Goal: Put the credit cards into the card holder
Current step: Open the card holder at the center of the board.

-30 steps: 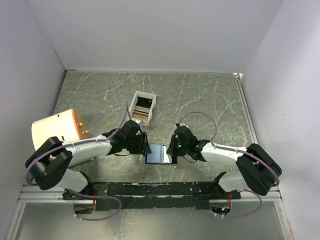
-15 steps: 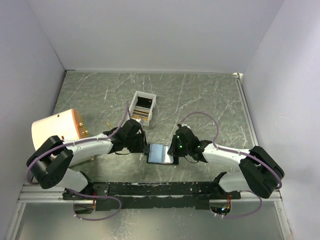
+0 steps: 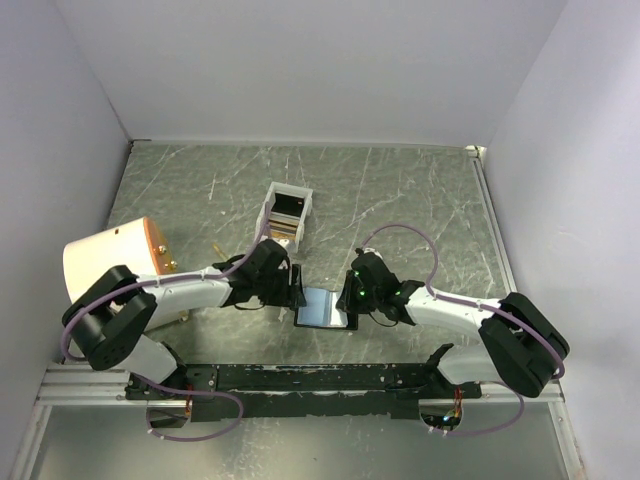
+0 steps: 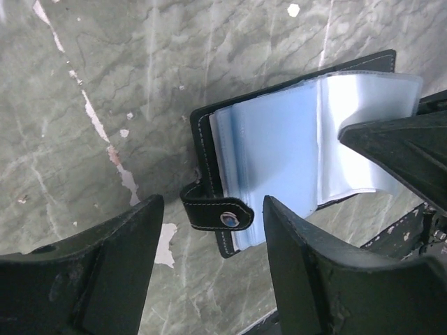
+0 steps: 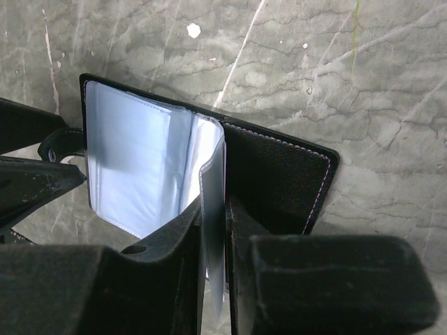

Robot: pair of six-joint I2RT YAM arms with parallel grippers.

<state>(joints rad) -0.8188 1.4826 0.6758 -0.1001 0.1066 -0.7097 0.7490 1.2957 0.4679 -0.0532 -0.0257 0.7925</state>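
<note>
The card holder [image 3: 322, 307] lies open on the marble table between both arms, black outside with pale blue-grey sleeves [image 4: 279, 146]. My right gripper [image 5: 214, 220] is shut on one upright sleeve of the card holder [image 5: 140, 164], lifting it off the black cover. My left gripper [image 4: 209, 209] is open at the holder's left edge; the black snap strap [image 4: 218, 213] lies between its fingers, untouched. The credit cards [image 3: 286, 222], gold-tan and dark, sit in a white box behind the holder.
The white box [image 3: 270, 207] stands mid-table behind the left gripper [image 3: 294, 285]. A large tan cylinder [image 3: 108, 262] lies at the left by the left arm. The black mounting rail [image 3: 300, 378] runs along the near edge. Walls enclose the table.
The left gripper narrowed, then opened wide again and shifted slightly right toward the holder's strap. The right gripper keeps its hold on the sleeve; the holder barely moved.
</note>
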